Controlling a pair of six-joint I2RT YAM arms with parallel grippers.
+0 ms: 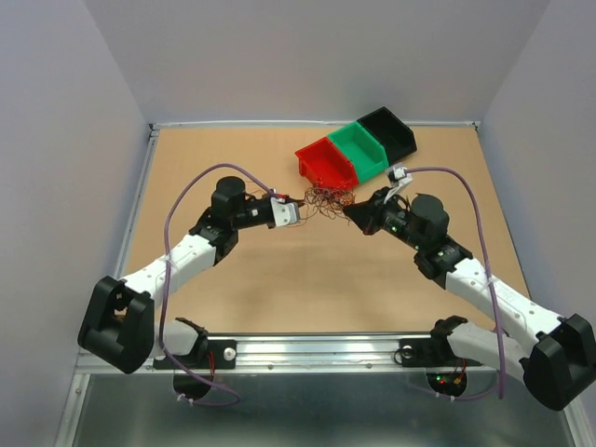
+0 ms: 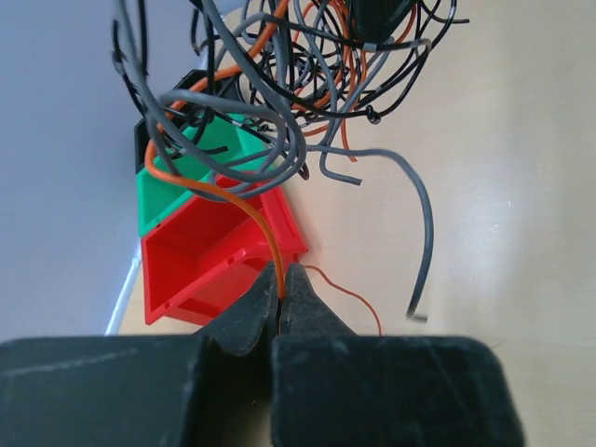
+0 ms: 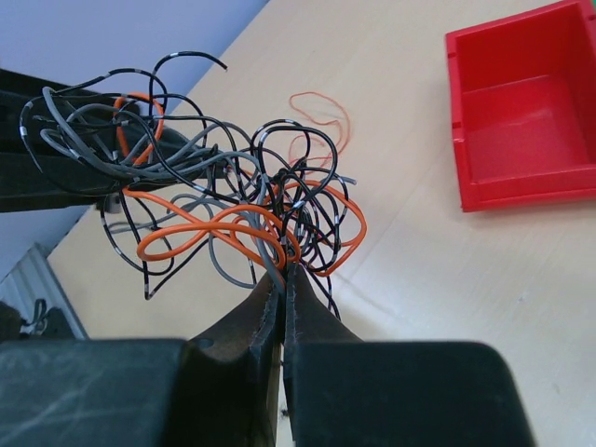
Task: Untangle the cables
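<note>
Looking across the bench (image 1: 279, 279), I see the cables (image 1: 321, 197) as one wiry clump. It seems to be held well above the surface, between the two arms and just in front of the red bin (image 1: 326, 166).

The left fingers (image 2: 268, 300) are pressed together on one orange wire (image 2: 253, 212), which rises from their tips and curves into the knot. The right fingers (image 3: 270, 303) are together too, pinching strands at the near edge of the clump. I cannot tell exactly which strands.

So each arm has one side of the clump. Its long axis runs from left to right, along the line between the two pairs of fingers, and both arms look about equally near to it.

In my judgement the coming move is to draw the arms apart along this line, so that the orange wire slides out. The risk is that the loops tighten instead, because many strands cross in the middle. A loose orange loop (image 3: 321, 112) lies on the bench beyond the clump.
</note>
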